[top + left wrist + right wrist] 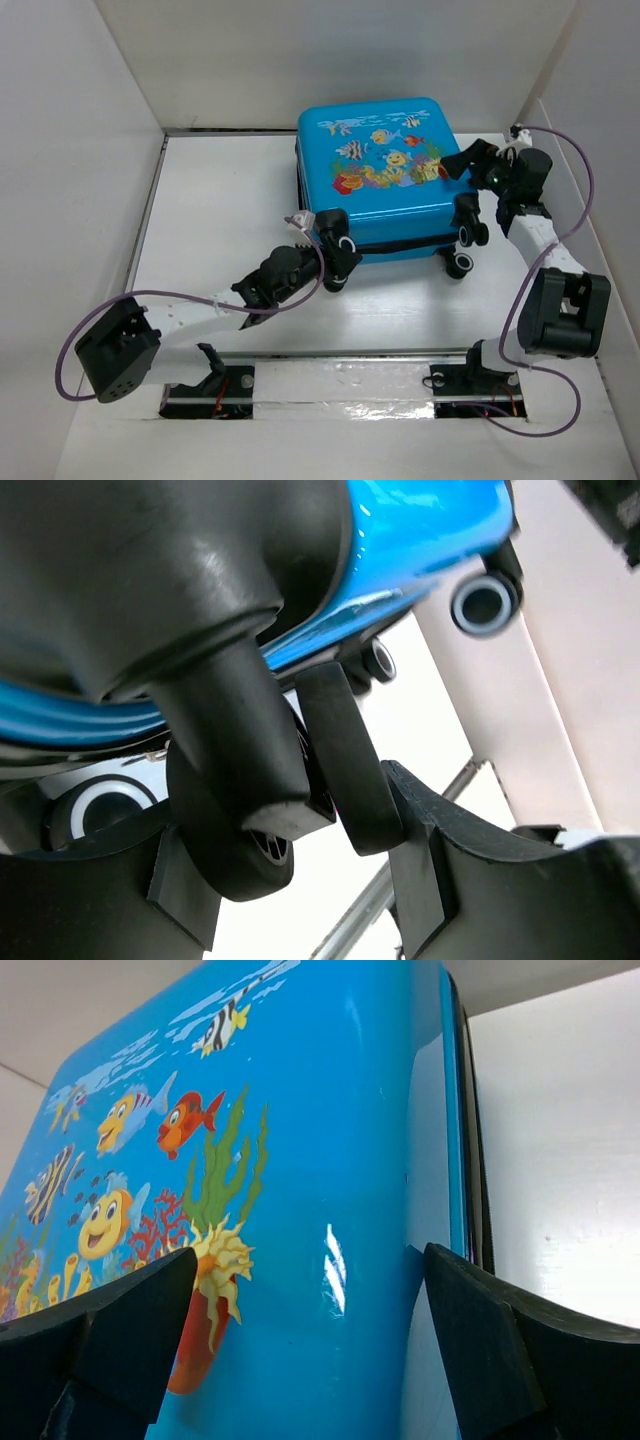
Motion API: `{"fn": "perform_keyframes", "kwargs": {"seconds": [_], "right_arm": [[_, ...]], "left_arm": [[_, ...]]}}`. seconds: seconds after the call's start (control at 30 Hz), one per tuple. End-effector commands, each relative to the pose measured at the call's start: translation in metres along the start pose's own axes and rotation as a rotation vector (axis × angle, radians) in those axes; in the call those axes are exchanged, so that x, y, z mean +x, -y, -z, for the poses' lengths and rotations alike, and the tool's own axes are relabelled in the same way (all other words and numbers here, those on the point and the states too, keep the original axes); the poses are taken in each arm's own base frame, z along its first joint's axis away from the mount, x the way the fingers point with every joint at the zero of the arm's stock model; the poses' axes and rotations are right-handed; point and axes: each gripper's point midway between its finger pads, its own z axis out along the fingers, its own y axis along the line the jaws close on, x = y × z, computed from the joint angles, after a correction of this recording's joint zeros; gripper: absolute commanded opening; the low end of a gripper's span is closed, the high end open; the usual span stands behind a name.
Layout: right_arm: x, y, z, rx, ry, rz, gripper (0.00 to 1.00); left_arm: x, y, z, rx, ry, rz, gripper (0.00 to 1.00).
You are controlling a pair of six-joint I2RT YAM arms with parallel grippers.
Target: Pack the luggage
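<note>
The luggage (385,180) lies flat and closed on the white table, its fish print facing up and its black wheels toward the near edge. My left gripper (335,250) is at its near left corner. In the left wrist view my left gripper (290,825) has its fingers on either side of a black double wheel (345,770), touching it on both sides under the blue shell (400,530). My right gripper (458,163) is at the right edge of the lid. In the right wrist view my right gripper (310,1270) is open, spanning the lid's rounded edge (330,1160).
Two more wheels (462,250) stick out at the near right corner. White walls enclose the table on the left, back and right. A metal strip (330,353) runs along the near edge. Purple cables (585,190) loop off both arms.
</note>
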Motion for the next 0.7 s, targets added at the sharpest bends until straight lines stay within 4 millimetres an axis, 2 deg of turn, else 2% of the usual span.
{"fn": "perform_keyframes", "kwargs": {"seconds": [0.0,0.03,0.07,0.13,0.2,0.23,0.27,0.3,0.33,0.37,0.4,0.43,0.47,0.5,0.53,0.57,0.6,0.63,0.67], "right_arm": [[-0.003,-0.090,-0.004,-0.232,-0.063,0.047,1.00],[-0.014,-0.097,-0.004,-0.228,-0.037,0.070,1.00],[-0.016,-0.095,-0.001,-0.201,-0.037,0.077,1.00],[-0.035,-0.099,0.007,-0.171,0.018,0.130,1.00],[-0.040,-0.101,0.015,-0.131,0.043,0.168,1.00],[-0.050,-0.114,0.031,-0.126,0.087,0.201,1.00],[-0.040,-0.110,0.039,-0.099,0.091,0.205,1.00],[-0.038,-0.112,0.046,-0.070,0.125,0.224,0.99],[-0.034,-0.115,0.056,-0.062,0.150,0.228,0.92],[-0.045,-0.136,0.083,-0.098,0.242,0.259,0.84],[-0.016,-0.123,0.087,-0.069,0.220,0.244,0.72],[-0.001,-0.134,0.094,-0.104,0.216,0.245,0.48],[0.001,-0.146,0.113,-0.135,0.259,0.254,0.35],[0.029,-0.136,0.113,-0.126,0.218,0.240,0.19],[0.043,-0.139,0.117,-0.147,0.205,0.235,0.01],[0.060,-0.155,0.122,-0.220,0.190,0.231,0.00],[0.070,-0.162,0.130,-0.255,0.194,0.213,0.00],[0.104,-0.152,0.128,-0.260,0.136,0.192,0.00],[0.119,-0.170,0.133,-0.341,0.131,0.180,0.00]], "left_arm": [[0.020,0.068,0.003,0.277,-0.119,-0.125,0.00],[0.016,0.071,0.002,0.280,-0.108,-0.135,0.00],[0.009,0.079,0.000,0.295,-0.092,-0.138,0.00],[0.004,0.089,-0.002,0.322,-0.089,-0.140,0.00],[-0.001,0.103,-0.008,0.355,-0.091,-0.138,0.00],[-0.004,0.107,-0.009,0.361,-0.083,-0.133,0.00],[-0.008,0.110,-0.010,0.367,-0.074,-0.115,0.00],[-0.013,0.116,-0.009,0.387,-0.050,-0.114,0.00],[-0.015,0.119,-0.007,0.398,-0.046,-0.099,0.00],[-0.022,0.121,-0.007,0.401,-0.032,-0.088,0.00],[-0.023,0.124,-0.006,0.410,-0.036,-0.087,0.00],[-0.028,0.124,-0.007,0.411,-0.030,-0.086,0.00],[-0.031,0.129,-0.005,0.426,-0.031,-0.083,0.00],[-0.035,0.130,-0.004,0.440,-0.031,-0.073,0.00],[-0.040,0.129,-0.004,0.444,-0.026,-0.067,0.00],[-0.040,0.132,-0.003,0.458,-0.028,-0.063,0.00],[-0.042,0.132,-0.002,0.463,-0.032,-0.060,0.00],[-0.044,0.134,-0.002,0.466,-0.031,-0.061,0.00],[-0.048,0.134,-0.002,0.465,-0.021,-0.061,0.00]]}}
